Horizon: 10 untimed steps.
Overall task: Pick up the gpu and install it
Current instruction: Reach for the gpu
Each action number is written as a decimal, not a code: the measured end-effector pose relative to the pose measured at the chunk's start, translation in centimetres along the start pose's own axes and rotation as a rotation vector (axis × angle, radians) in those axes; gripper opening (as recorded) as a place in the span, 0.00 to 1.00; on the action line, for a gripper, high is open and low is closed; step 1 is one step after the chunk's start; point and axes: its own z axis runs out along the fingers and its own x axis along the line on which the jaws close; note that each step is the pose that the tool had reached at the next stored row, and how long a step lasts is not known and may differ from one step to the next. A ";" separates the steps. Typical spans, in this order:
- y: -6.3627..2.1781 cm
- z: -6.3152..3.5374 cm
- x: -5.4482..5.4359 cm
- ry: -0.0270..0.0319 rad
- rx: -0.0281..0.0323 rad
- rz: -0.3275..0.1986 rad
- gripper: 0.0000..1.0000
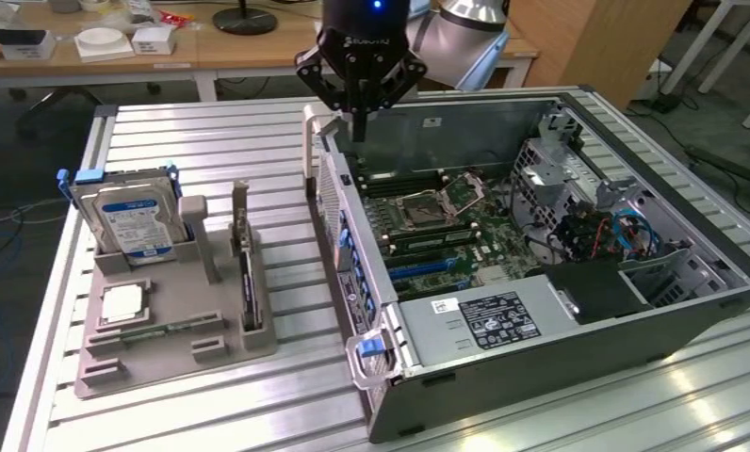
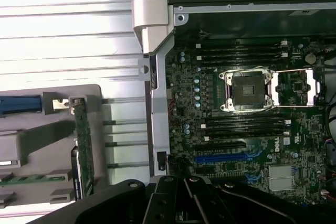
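Observation:
The gpu (image 1: 243, 268) stands on edge in a slot of the grey holder (image 1: 231, 350), its silver bracket pointing up, on the exterior view's left. In the wrist view the gpu (image 2: 82, 142) shows edge-on as a thin green and black strip. My black gripper (image 1: 357, 132) hangs shut with nothing in it above the far corner of the open computer case (image 1: 526, 330), well away from the card. The gripper (image 2: 187, 184) also shows in the wrist view, over the motherboard's edge near the blue slot (image 2: 223, 157).
In the holder there are also a silver hard drive (image 1: 126, 221), a processor chip (image 1: 123, 301) and a green memory stick (image 1: 164, 330). Inside the case lie the motherboard's processor socket (image 1: 426, 209) and cables (image 1: 601, 235). All stands on a slatted metal table (image 1: 199, 141).

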 end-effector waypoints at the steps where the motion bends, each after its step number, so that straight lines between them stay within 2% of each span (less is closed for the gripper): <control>1: -0.01 0.00 0.1 0.0000 0.0000 0.000 0.10; 10: -0.06 -0.02 0.7 0.0000 0.0000 0.000 0.10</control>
